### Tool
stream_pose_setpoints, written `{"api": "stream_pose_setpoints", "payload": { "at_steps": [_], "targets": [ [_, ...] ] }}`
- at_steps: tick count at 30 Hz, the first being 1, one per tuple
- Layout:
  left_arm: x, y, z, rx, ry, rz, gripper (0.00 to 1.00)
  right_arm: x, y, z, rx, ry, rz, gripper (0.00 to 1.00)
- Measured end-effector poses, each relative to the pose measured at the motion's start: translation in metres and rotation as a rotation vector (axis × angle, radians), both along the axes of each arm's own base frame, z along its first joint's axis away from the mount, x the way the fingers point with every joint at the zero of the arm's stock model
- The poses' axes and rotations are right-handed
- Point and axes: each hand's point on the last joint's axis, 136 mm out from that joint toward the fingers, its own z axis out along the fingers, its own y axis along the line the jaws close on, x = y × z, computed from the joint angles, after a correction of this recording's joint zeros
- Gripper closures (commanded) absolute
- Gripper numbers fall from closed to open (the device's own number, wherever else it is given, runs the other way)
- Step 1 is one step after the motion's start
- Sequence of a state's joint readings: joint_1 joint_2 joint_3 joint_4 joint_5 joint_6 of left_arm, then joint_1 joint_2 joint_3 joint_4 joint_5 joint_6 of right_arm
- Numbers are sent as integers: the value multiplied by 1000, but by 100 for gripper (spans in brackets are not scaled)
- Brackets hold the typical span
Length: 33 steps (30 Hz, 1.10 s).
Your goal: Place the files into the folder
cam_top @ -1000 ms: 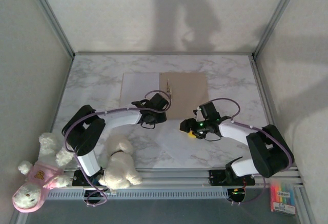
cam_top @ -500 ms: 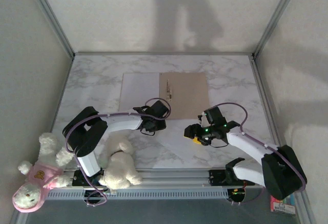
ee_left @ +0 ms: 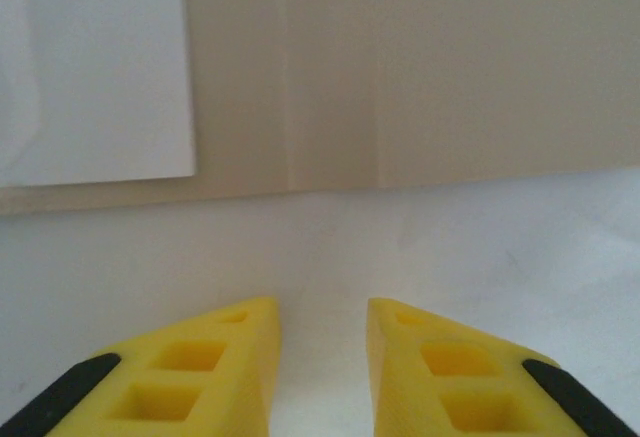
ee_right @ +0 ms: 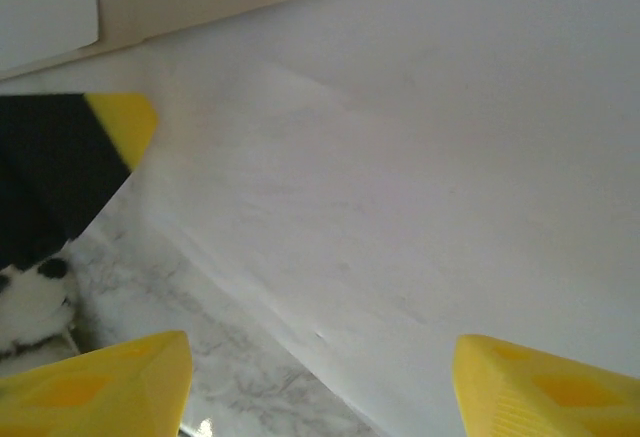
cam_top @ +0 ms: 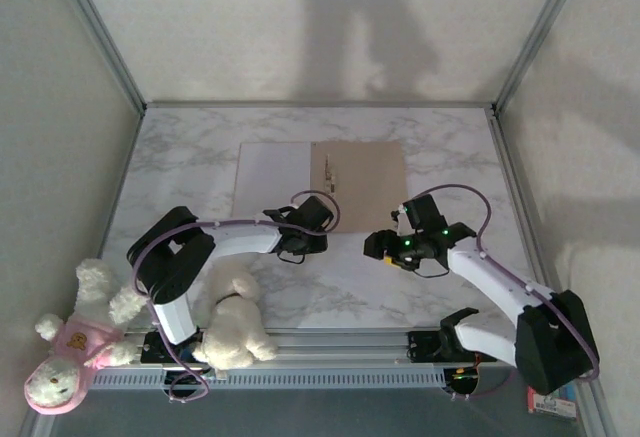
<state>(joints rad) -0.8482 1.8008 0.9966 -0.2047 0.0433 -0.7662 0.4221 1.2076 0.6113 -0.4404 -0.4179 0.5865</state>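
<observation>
The marble tabletop (cam_top: 180, 157) carries the folder (cam_top: 365, 182), which lies open and flat toward the far side. One white sheet (cam_top: 272, 175) already rests on its left half, and the brown right half is bare. A second sheet (ee_right: 430, 157) lies loose on the tabletop just in front of the folder, so the job looks about half done. Over the last second the left end effector has lowered a little and the right one has risen. The right arm's elbow has swung outward. The right end effector (ee_right: 315, 362) hovers over the sheet's edge, spread wide and empty. The left end effector (ee_left: 320, 357) has narrowed to a slim gap, holding nothing, just short of the folder's near edge.
</observation>
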Motion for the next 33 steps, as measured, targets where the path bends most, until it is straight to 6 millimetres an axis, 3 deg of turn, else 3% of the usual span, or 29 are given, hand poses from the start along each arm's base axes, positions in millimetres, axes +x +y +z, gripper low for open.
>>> {"api": "stream_pose_setpoints", "payload": {
  "at_steps": [8,12,17,20,26,33],
  "targets": [
    [2,-4,3,11,-11,-24,69,35,13,-11,9,-30,5,33],
    [8,-11,15,7,-25,-40,67,45,16,-18,19,-34,4,34],
    [36,-42,51,-53,-101,-64,66,51,13,-30,18,-14,-13,34],
    [56,-58,62,-76,-137,-67,67,56,9,-32,20,-17,-30,34],
    [87,-61,42,-48,-137,-44,67,62,-6,-34,30,-27,-82,34],
    [106,-59,14,-17,-112,-17,69,60,-32,-34,43,-39,-180,33]
  ]
}}
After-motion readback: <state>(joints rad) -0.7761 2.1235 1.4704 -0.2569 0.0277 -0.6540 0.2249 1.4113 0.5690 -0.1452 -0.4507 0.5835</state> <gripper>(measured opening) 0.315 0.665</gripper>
